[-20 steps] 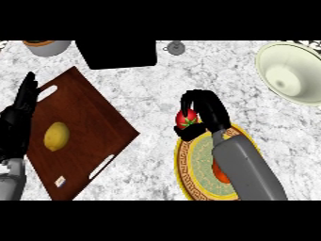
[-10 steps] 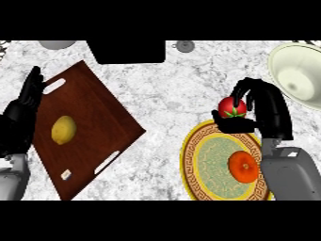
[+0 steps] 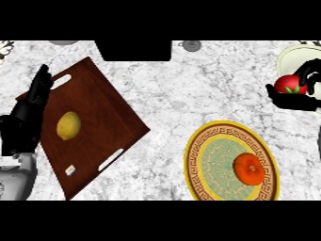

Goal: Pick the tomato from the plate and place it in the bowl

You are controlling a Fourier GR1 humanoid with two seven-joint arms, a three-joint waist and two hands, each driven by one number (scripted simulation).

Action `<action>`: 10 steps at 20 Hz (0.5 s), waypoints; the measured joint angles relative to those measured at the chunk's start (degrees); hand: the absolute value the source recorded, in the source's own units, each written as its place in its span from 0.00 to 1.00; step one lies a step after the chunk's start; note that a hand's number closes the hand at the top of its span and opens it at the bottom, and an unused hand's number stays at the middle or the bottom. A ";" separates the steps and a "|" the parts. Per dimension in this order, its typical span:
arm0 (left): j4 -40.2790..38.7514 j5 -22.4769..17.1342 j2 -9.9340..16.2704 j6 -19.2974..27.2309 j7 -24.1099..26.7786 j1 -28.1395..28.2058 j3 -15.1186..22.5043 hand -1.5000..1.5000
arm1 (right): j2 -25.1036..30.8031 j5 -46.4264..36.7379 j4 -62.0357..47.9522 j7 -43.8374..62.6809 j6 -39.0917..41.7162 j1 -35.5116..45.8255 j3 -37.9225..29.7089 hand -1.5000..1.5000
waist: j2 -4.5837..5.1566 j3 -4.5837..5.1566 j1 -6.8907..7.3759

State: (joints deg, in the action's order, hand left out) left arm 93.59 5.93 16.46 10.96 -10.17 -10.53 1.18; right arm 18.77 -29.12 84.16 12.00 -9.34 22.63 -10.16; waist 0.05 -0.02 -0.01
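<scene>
One tomato (image 3: 288,85), fingers (image 3: 314,70) curled round, beside bowl (image 3: 292,56) rim.

Red tomato (image 3: 288,85) in right robot hand (image 3: 303,96) beside pale bowl (image 3: 292,57).

Single head view, steeply down, counter (image 3: 170,99)

text: none legible | labels: small tag on wooden tray (image 3: 70,171), possibly printed, unreadable
</scene>
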 measured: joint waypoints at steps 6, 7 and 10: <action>-1.73 0.56 -0.89 -0.41 0.64 -1.54 0.00 0.50 | 6.20 0.27 -17.96 -12.51 -4.45 5.60 -7.01 1.00 | 0.31 -0.04 0.83; -1.47 0.67 -0.95 -0.53 0.64 -1.36 0.12 0.50 | 6.97 -0.43 -21.33 -14.33 -5.70 6.69 -7.55 1.00 | 0.35 -0.04 1.02; -1.75 0.39 -0.63 -1.23 0.74 -2.10 -0.32 0.50 | 10.15 -3.59 -29.47 -17.60 -9.29 9.30 -8.55 1.00 | 0.56 -0.07 1.53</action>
State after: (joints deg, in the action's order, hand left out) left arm 91.84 6.33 15.83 9.72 -9.43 -12.63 0.86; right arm 28.92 -32.71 54.68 -5.60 -18.62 31.93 -18.71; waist 0.62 -0.09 1.52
